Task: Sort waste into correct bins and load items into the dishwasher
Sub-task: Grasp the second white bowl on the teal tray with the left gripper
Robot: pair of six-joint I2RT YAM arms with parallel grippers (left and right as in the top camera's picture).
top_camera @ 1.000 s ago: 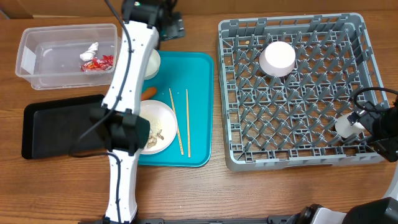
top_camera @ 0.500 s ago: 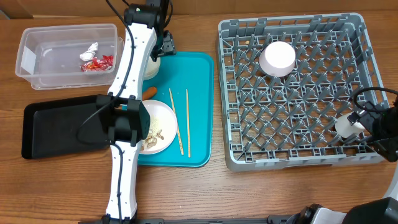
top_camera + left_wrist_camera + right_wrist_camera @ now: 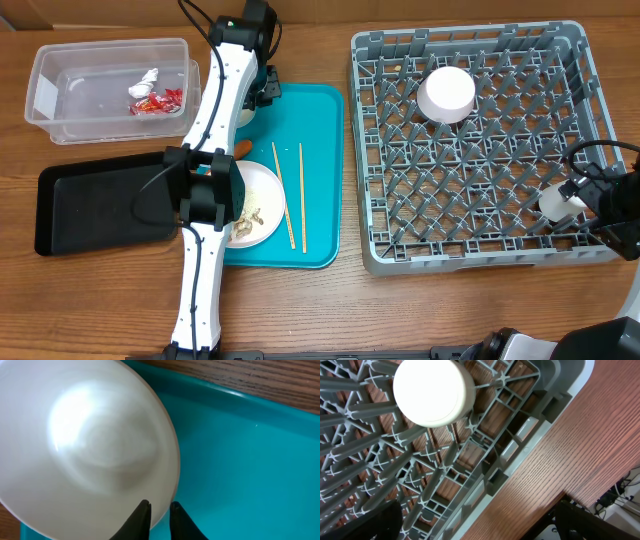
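Now, your left gripper (image 3: 160,510) has its fingers drawn close with the rim of the white bowl (image 3: 90,450) pinched between them, one finger inside and one outside. The bowl sits mouth up on the teal tray (image 3: 250,470). It is round, so it has no long axis, and its body spreads ahead of the fingers and to one side.

Only the wrist view shows that pinch. From overhead the arm covers most of the bowl.

Back along the arm from the gripper lie the carrot (image 3: 240,149) and the plate (image 3: 262,190) with beige bits (image 3: 250,218). Just beside the plate are the chopsticks (image 3: 302,195), nearly parallel, with their long axes running away from the gripper.

To the gripper's left the clear tub (image 3: 60,60) holds the red wrapper (image 3: 158,100) and the tissue (image 3: 148,78). The black tray (image 3: 90,205) is nearer you.

Well to its right stands the grey rack (image 3: 480,190) with a second bowl (image 3: 446,93) in it. There your right gripper (image 3: 477,520) stands wide open and holds nothing. The cup (image 3: 432,392) sits in the rack ahead of it.

Everything rests on a wooden table (image 3: 450,310).
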